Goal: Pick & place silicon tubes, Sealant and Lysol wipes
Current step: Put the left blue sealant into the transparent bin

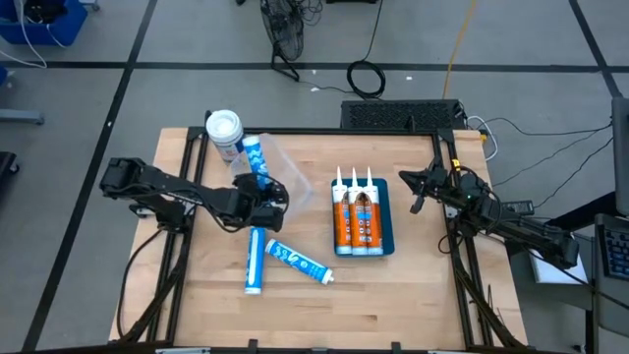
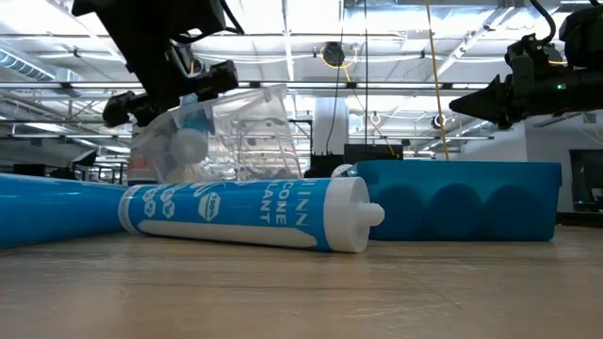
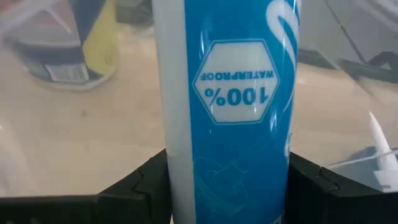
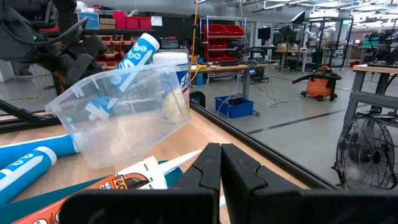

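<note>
My left gripper (image 1: 263, 189) is shut on a blue-and-white sealant tube (image 1: 254, 157), which slants over a clear plastic bin (image 1: 287, 165). The bin sits tilted in the right wrist view (image 4: 124, 118). The Lysol wipes canister (image 1: 224, 128), white-lidded, stands just beyond at the far left. Two more blue-and-white tubes (image 1: 254, 262) (image 1: 298, 262) lie on their sides on the table near the front. Three orange tubes lie in a blue tray (image 1: 385, 231). My right gripper (image 1: 418, 189) is shut and empty, right of the tray. My left gripper pinches the tube's round body (image 3: 236, 174) between its two fingers (image 3: 140, 186), one on each side, close to the tube's near end. The tube is lifted clear of the table. Its far end (image 4: 147, 43) is raised toward the canister, its lower part inside the clear bin.
The blue tray takes up the middle right of the table. The two loose tubes lie between my left gripper and the near edge. A black frame runs along the table's edges. Cables and a fan stand on the floor beyond the far edge.
</note>
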`<state>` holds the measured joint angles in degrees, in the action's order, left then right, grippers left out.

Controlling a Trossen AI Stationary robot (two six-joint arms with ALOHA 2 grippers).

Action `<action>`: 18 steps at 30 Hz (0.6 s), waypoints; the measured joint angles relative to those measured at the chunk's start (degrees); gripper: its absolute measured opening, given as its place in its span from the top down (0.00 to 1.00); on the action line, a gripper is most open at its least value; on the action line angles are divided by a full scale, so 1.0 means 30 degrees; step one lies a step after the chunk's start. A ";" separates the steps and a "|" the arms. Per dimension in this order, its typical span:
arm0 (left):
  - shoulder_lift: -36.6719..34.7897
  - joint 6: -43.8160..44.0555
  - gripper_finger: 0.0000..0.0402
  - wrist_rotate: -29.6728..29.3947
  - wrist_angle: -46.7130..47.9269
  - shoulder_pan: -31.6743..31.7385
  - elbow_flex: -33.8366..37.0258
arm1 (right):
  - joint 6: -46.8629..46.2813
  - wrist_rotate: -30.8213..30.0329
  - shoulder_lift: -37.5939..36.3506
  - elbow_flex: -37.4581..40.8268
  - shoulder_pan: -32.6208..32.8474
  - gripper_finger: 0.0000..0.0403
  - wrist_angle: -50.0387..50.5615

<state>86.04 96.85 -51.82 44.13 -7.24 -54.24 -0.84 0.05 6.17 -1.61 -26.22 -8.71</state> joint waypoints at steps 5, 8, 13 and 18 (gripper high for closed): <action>-0.0037 -0.0908 0.46 0.0113 -0.0294 0.0014 -0.0083 | 0.0000 -0.0005 0.0000 0.0007 0.0000 1.00 0.0000; -0.0064 -0.1453 0.45 0.0263 -0.0347 0.0014 -0.0229 | 0.0000 0.0002 0.0000 0.0007 0.0000 1.00 0.0007; -0.0064 -0.2763 0.39 0.1255 -0.0316 0.0087 -0.0614 | 0.0000 -0.0005 0.0000 0.0007 0.0000 1.00 0.0007; -0.0101 -0.4413 0.37 0.1657 -0.0407 0.0087 -0.1479 | 0.0000 -0.0003 0.0000 0.0022 0.0005 1.00 0.0007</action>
<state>85.73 83.61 -46.85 42.91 -6.98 -58.68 -0.84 0.04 6.17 -1.54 -26.20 -8.69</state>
